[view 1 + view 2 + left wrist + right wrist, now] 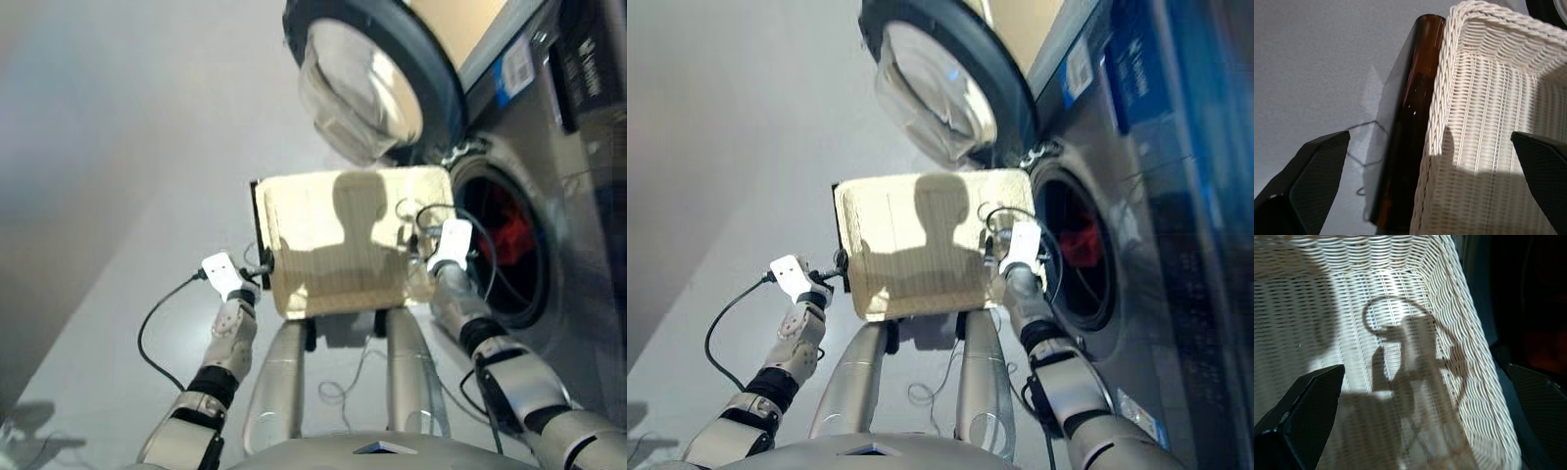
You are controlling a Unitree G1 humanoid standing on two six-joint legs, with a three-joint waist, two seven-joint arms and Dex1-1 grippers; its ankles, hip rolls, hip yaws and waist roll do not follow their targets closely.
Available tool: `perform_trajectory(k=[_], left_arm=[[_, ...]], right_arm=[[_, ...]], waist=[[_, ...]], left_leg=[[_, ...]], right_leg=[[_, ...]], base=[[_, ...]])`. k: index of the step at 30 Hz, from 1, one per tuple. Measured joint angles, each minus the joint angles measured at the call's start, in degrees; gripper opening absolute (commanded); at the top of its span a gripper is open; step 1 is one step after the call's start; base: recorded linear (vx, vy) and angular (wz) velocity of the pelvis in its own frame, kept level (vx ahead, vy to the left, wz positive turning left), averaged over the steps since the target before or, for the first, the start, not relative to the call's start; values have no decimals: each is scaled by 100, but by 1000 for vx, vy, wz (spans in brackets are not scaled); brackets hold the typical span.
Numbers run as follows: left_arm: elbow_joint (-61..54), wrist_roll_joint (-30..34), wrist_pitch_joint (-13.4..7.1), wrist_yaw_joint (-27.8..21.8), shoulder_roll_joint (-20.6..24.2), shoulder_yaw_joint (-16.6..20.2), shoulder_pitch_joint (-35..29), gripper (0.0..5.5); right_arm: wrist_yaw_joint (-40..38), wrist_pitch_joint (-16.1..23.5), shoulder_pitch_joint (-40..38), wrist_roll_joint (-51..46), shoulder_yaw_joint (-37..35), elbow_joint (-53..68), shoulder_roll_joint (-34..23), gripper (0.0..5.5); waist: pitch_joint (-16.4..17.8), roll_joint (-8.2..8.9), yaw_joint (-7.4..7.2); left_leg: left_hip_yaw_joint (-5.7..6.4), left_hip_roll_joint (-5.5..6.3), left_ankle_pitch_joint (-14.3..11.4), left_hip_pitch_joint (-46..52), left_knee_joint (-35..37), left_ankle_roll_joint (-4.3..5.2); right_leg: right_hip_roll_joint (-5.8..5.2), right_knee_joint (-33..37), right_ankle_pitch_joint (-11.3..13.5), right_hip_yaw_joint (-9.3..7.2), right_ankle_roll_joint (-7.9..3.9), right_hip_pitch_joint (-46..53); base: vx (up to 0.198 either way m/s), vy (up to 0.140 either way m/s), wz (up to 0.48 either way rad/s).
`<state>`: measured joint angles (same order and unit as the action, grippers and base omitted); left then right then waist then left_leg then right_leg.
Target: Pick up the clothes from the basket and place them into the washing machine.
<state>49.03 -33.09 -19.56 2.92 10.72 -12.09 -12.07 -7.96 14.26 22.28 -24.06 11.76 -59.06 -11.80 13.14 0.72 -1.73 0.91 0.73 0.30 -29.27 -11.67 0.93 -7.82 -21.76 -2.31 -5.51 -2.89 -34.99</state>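
basket [338,245] cream woven wicker, ribbed and matt. washing machine [549,196] front glossy dark grey, porthole door [362,83] clear shiny glass. red-orange cloth [509,230] soft. floor [118,147] smooth matt grey.

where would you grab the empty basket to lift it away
By its braided rim on the two short sides, one gripper from each side. The basket is wide and shallow with low upright walls, so the left gripper already straddles one wall; the right gripper sits above the other.

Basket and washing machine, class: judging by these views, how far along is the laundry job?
Nearly done. The cream woven basket holds no clothes, only shadows. Red-orange fabric lies inside the dark grey washing machine's drum; the other garments cannot be seen. Both the left end effector and right end effector are open and hold nothing. The round glass door is open.
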Motion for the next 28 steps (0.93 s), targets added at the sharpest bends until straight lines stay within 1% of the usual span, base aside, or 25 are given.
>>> perform_trajectory(k=[1,4,5,6,7,9,11,13,15,16,18,21,22,26,28], left_arm=[[165,159,3,3,-4,1,1,550],[750,476,49,6,11,25,104,550],[919,604,94,-3,2,59,195,550],[1015,676,156,-4,-17,74,226,550],[1057,746,175,-22,-25,81,338,550],[1263,885,249,-75,-49,132,434,550],[1445,984,265,-82,-75,137,598,550],[1595,1036,293,-130,-99,225,717,550],[1738,1182,365,-167,-99,228,802,550],[1768,1247,379,-201,-98,230,857,550],[1769,1398,401,-253,-98,227,938,550],[1769,1496,415,-266,-97,224,1104,550],[1769,1524,420,-270,-98,229,1126,550],[1819,1538,494,-315,-103,223,1249,550],[1826,1561,497,-332,-108,222,1275,550]], right_arm=[[5,-6,-86,-1,-6,-35,14,550],[100,-18,-456,10,-14,-379,134,550],[115,-20,-586,26,-19,-472,161,550],[117,-47,-657,28,-3,-549,168,550],[128,-52,-798,40,-17,-565,171,550],[226,-143,-996,131,-17,-633,199,550],[304,-153,-1234,144,-13,-721,242,550],[379,-197,-1394,227,-6,-780,278,550],[472,-275,-1539,356,-2,-856,296,550],[501,-281,-1592,362,-3,-922,308,550],[566,-322,-1709,476,-3,-1007,314,550],[617,-402,-1914,588,-3,-1053,316,550],[618,-413,-1933,590,-6,-1112,316,550],[619,-516,-2084,692,-24,-1181,311,550],[637,-521,-2118,756,-19,-1180,311,550]], waist=[[-5,7,0],[-108,99,21],[-160,117,14],[-189,125,12],[-247,135,12],[-329,146,12],[-549,145,14],[-726,156,19],[-927,148,20],[-1081,148,19],[-1149,144,20],[-1362,95,17],[-1407,100,15],[-1450,9,13],[-1443,-20,17]], left_leg=[[50,-8,18,179,91,3],[61,-62,34,755,392,12],[58,-79,34,909,481,12],[62,-89,61,1065,565,15],[68,-98,59,1148,605,14],[75,-136,68,1458,762,12],[71,-169,68,1719,902,12],[66,-201,67,1956,1005,14],[55,-230,66,2176,1123,15],[49,-236,67,2204,1165,14],[42,-256,76,2485,1269,17],[48,-284,87,2728,1459,11],[52,-289,91,2774,1523,13],[60,-302,124,3075,1638,13],[65,-302,123,3144,1639,14]], right_leg=[[4,93,-1,-45,-3,198],[55,341,-11,-95,-13,770],[67,445,-23,-93,-35,926],[94,545,-16,-127,-44,1088],[102,616,-12,-147,-55,1185],[146,851,57,-184,-35,1536],[186,1060,84,-200,-58,1828],[228,1245,112,-214,-71,2105],[263,1455,166,-223,-76,2368],[270,1502,177,-222,-80,2393],[303,1699,236,-224,-80,2719],[330,1876,264,-227,-81,2973],[331,1904,272,-246,-79,3032],[356,2160,342,-251,-90,3377],[362,2324,418,-264,-93,3524]], base=[[127,12,78],[120,15,-21],[180,26,-62],[121,25,-33],[158,29,-12],[96,26,-33],[101,28,-49],[84,23,-35],[70,21,-45],[115,28,-34],[93,24,-31],[19,6,4],[83,26,39],[53,7,7],[0,0,0]])
